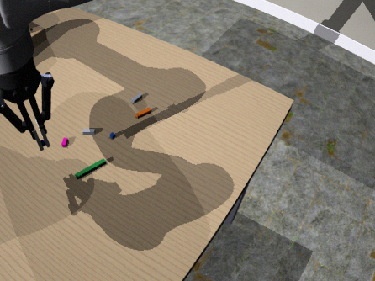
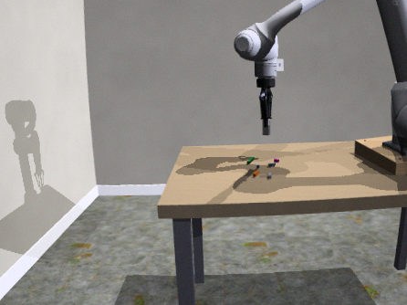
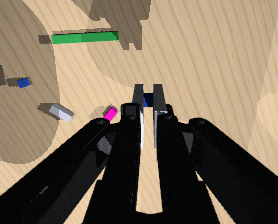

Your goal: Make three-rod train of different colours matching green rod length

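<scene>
My gripper [image 1: 42, 143] [image 2: 266, 131] [image 3: 148, 98] is shut on a small blue rod [image 3: 147, 102] that shows between the fingertips in the wrist view. It hangs well above the table, over the spot next to the magenta rod [image 1: 65, 142] [image 2: 276, 160] [image 3: 110, 114]. The green rod [image 1: 90, 168] [image 2: 250, 161] [image 3: 85, 37] lies flat ahead of it. A grey rod [image 1: 88, 131] [image 3: 61, 112] and a second blue rod [image 1: 112, 135] [image 3: 23, 83] lie nearby. An orange rod [image 1: 143, 113] [image 2: 255, 173] and another grey rod [image 1: 136, 98] lie farther off.
The rods lie apart from one another on a wooden table [image 1: 219, 119] [image 2: 274, 202]. The arm's base stands on a wooden block [image 2: 376, 157] at the table's right end in the exterior view. The table edge runs along the right in the top view.
</scene>
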Action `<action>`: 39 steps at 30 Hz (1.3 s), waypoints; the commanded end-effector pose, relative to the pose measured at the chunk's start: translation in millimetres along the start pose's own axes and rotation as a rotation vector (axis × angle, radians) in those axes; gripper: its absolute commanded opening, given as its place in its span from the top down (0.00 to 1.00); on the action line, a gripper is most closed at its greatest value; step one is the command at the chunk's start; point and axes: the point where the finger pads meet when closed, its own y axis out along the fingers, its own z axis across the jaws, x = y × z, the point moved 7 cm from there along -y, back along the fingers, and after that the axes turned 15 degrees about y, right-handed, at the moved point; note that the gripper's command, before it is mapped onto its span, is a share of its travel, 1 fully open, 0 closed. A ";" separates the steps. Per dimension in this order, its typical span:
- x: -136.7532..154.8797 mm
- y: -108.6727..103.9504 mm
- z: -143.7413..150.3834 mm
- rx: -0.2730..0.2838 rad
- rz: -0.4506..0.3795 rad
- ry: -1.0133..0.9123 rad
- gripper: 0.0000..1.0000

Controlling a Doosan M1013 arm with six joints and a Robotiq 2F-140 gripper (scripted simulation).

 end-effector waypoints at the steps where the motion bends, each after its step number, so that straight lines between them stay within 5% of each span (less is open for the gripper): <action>1: 0.0 3.4 0.0 0.000 0.000 0.000 0.97; 23: -0.4 77.7 -0.2 0.000 0.000 0.000 0.97; 39: -0.5 86.1 -0.3 0.000 0.000 0.000 0.97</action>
